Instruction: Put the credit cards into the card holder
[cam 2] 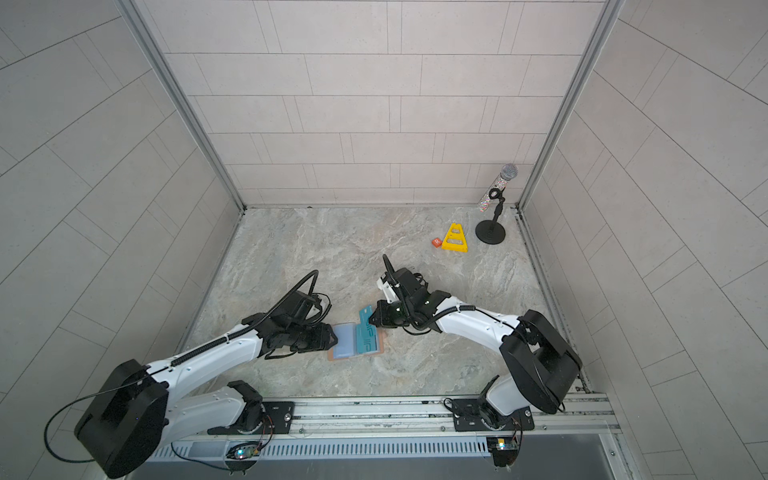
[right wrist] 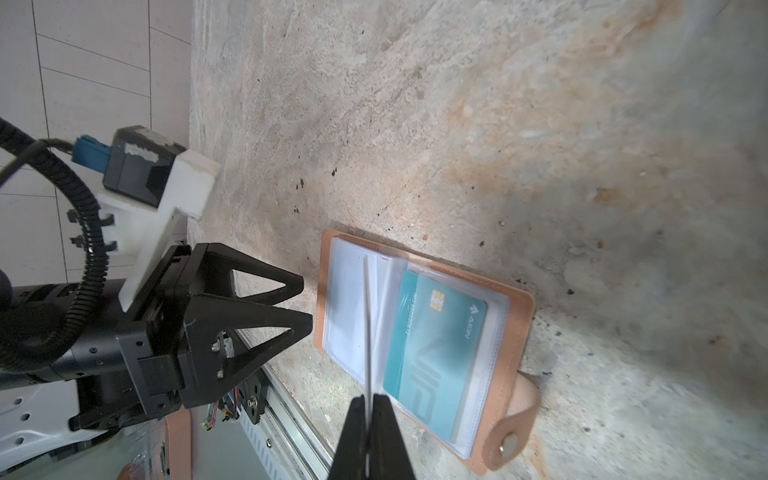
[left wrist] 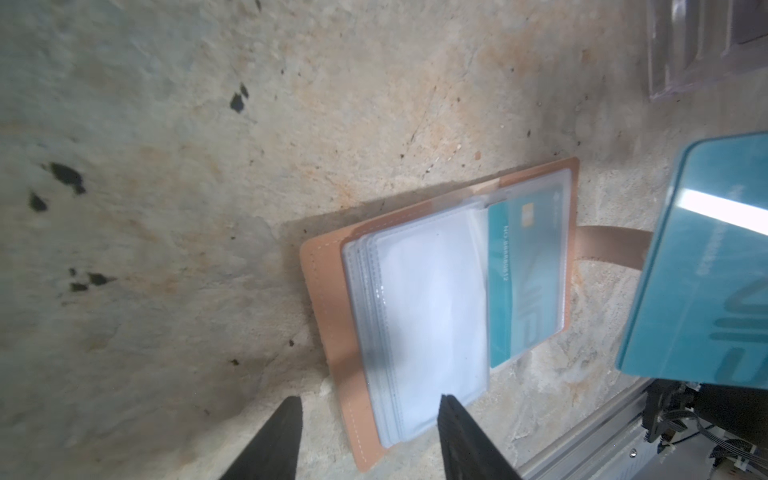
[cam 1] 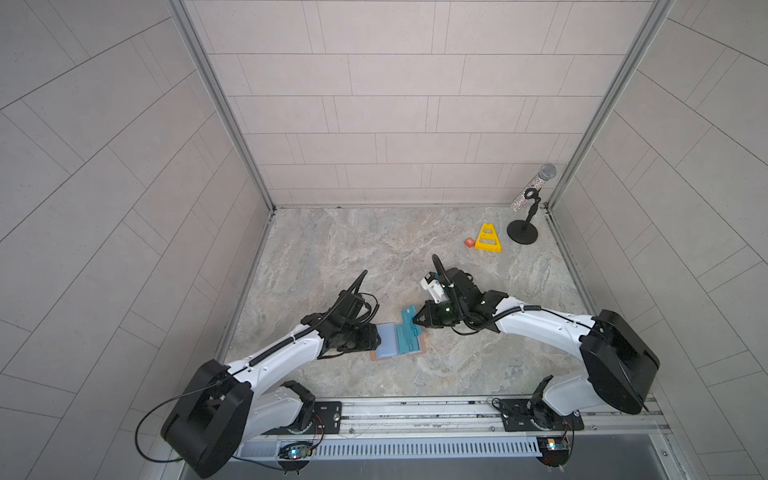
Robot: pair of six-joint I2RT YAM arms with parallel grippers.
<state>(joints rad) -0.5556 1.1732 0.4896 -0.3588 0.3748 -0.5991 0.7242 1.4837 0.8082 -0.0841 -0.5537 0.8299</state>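
The tan card holder [cam 1: 399, 356] [cam 2: 353, 356] [left wrist: 324, 299] [right wrist: 521, 332] lies open on the table between both arms, clear sleeves up. One teal VIP credit card [cam 1: 409, 345] [left wrist: 523, 282] [right wrist: 436, 345] sits in its right-hand sleeve. My right gripper [cam 1: 415, 322] [cam 2: 371, 318] [right wrist: 368, 401] is shut on a second teal credit card [cam 1: 409, 318] [cam 2: 365, 316] [left wrist: 706, 270] [right wrist: 367, 324], held on edge just above the holder's middle fold. At the holder's left edge, my left gripper [cam 1: 376, 336] [cam 2: 334, 338] [left wrist: 369, 405] stands open, one corner of the holder showing between its fingers.
A clear acrylic stand [left wrist: 706, 41] shows beyond the holder in the left wrist view. At the back right are a yellow triangular piece [cam 1: 488, 239], a small orange block [cam 1: 469, 242] and a microphone on a round-based stand [cam 1: 523, 232]. A metal rail [cam 1: 415, 411] borders the front.
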